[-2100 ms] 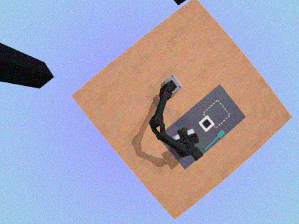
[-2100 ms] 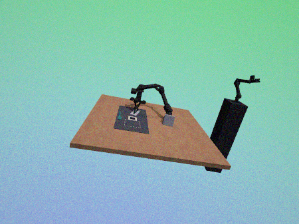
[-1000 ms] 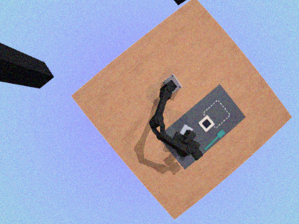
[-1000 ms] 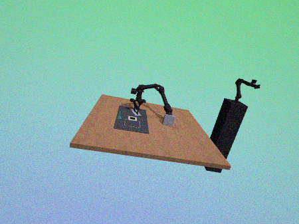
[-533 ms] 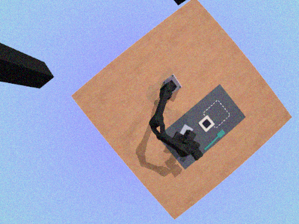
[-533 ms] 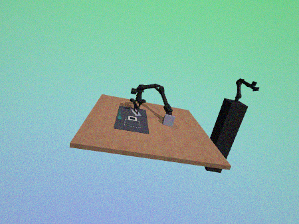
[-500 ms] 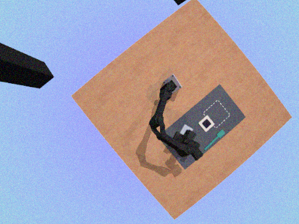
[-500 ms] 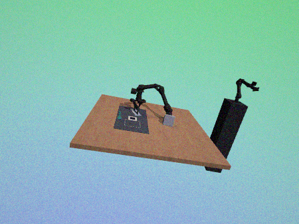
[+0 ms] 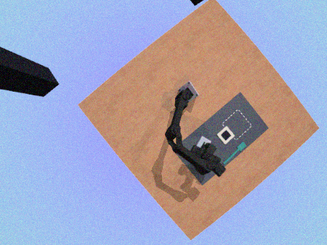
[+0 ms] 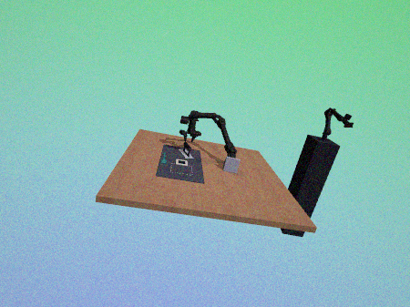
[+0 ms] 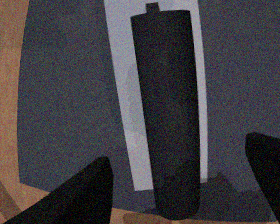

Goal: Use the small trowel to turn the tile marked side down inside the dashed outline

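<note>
Mat, from the top: the dark mat (image 9: 254, 118) (image 10: 196, 172) (image 11: 60, 95) lies on the wooden table (image 9: 145, 92) (image 10: 196, 193) beneath the reach of the black arm (image 9: 176, 118) (image 10: 223, 125).
Tile, from the top: the cream tile (image 9: 225, 135) (image 10: 181, 162), its dark square uppermost, sits on the mat at the edge of the dashed outline (image 9: 251, 123) (image 10: 192, 168), mostly outside it.
Teal tool, from the top: the teal implement (image 9: 242, 146) (image 10: 164, 158) lies near the tile, just clear of the arm.
Trowel, from the exterior: the pale-bladed trowel (image 9: 203, 142) (image 10: 186, 153) (image 11: 117, 50) is on the mat beside the tile, below the pincer.
Pillar, from the exterior: a dark pillar (image 10: 314, 175) beyond the table carries a second arm (image 10: 328, 120).
Pincer, from the wrist: the gripper (image 9: 208, 148) (image 10: 189, 140) (image 11: 179, 156) stands well open, holding nothing.
Handle, from the wrist: the trowel's black handle (image 11: 170, 110) shows between the parted fingers, daylight on both sides.
</note>
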